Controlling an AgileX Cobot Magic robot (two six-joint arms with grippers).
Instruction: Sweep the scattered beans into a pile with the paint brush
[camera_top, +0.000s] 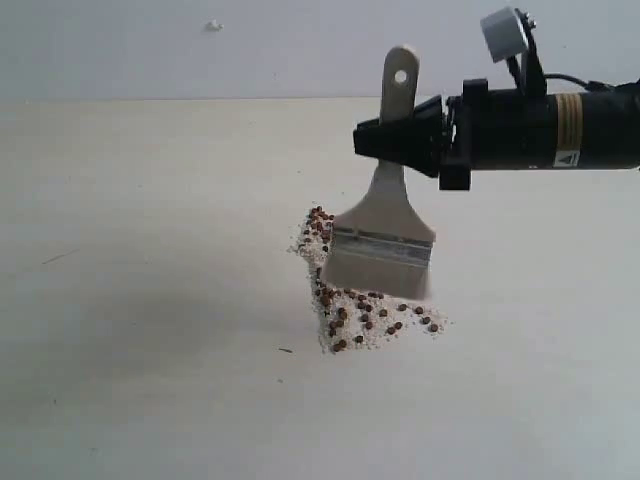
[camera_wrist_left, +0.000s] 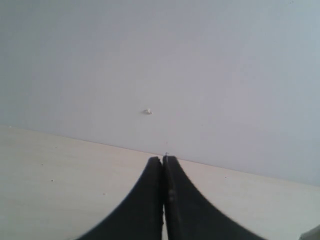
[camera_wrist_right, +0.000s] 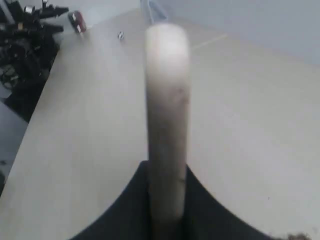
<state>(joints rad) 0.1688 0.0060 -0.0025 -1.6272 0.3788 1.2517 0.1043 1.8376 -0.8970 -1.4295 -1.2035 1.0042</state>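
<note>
Count: one paint brush (camera_top: 384, 245), two grippers, and beans (camera_top: 366, 316) by the dozens, too many and too small for an exact tally. They lie in a single bent band mixed with whitish crumbs (camera_top: 305, 240) on the pale table (camera_top: 150, 300). Only one arm shows in the exterior view. It comes in level from 3 o'clock, black, with its wrist roughly horizontal above the table. The right gripper (camera_top: 398, 140) is clamped narrowly on the wooden handle, just below the hole at its end, so the rounded tip stands out toward 12 o'clock above the fingers. The brush hangs nearly upright, head down toward 6 o'clock, with the silver band across its middle. The cream bristles overlap the band of beans in this view; their tips are blurred, so I cannot tell whether they touch the table. The beans run from 10 o'clock of the brush head, down its 9 o'clock edge, then along beneath it to 5 o'clock. The right wrist view shows the same handle rising straight out between the two dark fingers. The left gripper (camera_wrist_left: 163, 161) appears only in its own wrist view: its jaws are pressed together with nothing between them, and it is poised above bare table facing the plain wall (camera_wrist_left: 200, 60), which carries one small white speck (camera_wrist_left: 147, 111).
</note>
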